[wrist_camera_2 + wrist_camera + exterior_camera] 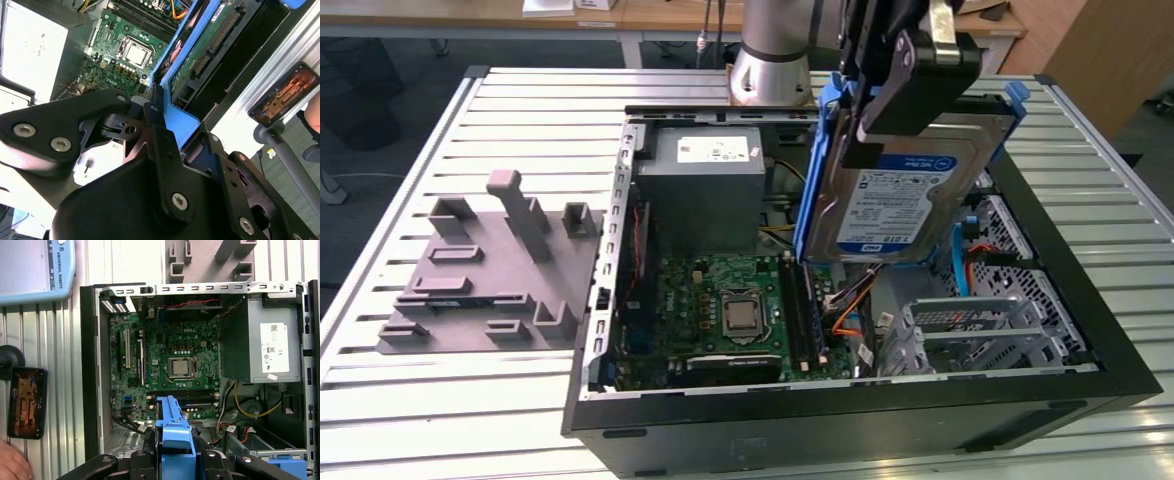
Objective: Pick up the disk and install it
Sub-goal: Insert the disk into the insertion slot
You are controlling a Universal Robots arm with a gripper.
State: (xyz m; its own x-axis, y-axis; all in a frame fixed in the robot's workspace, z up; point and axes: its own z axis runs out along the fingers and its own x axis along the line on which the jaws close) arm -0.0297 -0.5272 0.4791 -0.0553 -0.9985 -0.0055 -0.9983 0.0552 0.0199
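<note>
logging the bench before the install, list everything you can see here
table: 1, silver, slatted, under all
case: 1, black, open, on table
motherboard: 1, green, in case
power supply: 1, grey, in case
drive cage: 1, silver, in case, exterior view's right
fixture: 1, grey, on table, exterior view's left
phone: 1, black, beside case
disk: 1, silver with blue carrier, held over case
hand: 1, a person's, by phone
arm: 1, silver, behind case in exterior view
gripper: 1, black, shut on disk
</note>
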